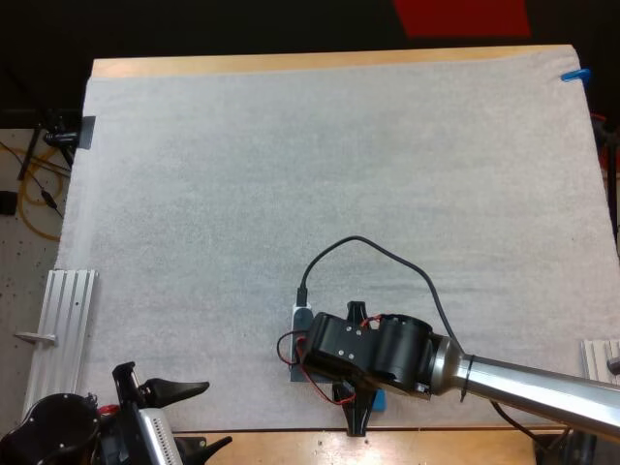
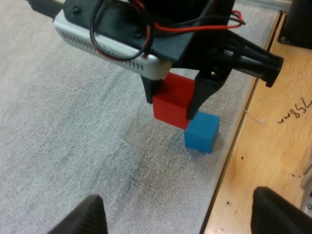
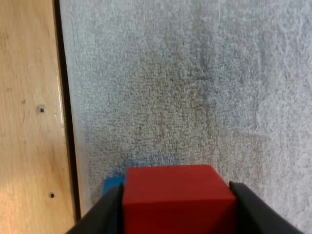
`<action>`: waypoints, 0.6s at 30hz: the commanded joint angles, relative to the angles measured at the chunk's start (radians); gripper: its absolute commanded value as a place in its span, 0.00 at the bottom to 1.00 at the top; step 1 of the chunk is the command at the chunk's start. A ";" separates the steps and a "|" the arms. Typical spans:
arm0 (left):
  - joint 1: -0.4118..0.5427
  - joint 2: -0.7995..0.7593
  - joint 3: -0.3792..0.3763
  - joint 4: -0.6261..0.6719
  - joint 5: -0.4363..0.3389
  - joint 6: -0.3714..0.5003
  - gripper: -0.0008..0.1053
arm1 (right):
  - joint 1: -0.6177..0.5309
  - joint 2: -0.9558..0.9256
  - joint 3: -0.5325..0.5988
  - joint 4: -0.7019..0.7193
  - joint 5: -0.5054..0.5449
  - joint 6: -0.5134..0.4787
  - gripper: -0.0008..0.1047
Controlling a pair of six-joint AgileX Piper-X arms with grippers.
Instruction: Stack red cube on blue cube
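Note:
My right gripper (image 1: 354,409) is shut on the red cube (image 2: 173,100) and holds it a little above the white mat (image 1: 291,174), near the mat's front edge. The blue cube (image 2: 202,131) sits on the mat just beside and below the red one, close to the wooden strip; a corner of it peeks out past the right arm (image 1: 380,399). In the right wrist view the red cube (image 3: 178,195) is pressed between both fingers (image 3: 105,212), with the blue cube (image 3: 113,185) showing behind it. My left gripper (image 1: 218,415) is open at the table's front left, fingers (image 2: 80,217) spread apart, looking at both cubes.
An aluminium rail (image 1: 68,320) lies off the mat's left side and another (image 1: 601,358) at the right edge. Bare wood (image 2: 273,146) runs along the mat's front edge, right next to the blue cube. The rest of the mat stretches away bare.

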 commanded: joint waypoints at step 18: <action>-0.004 0.003 -0.006 0.003 -0.010 0.007 0.59 | 0.000 -0.079 0.192 -0.097 -0.008 0.005 0.36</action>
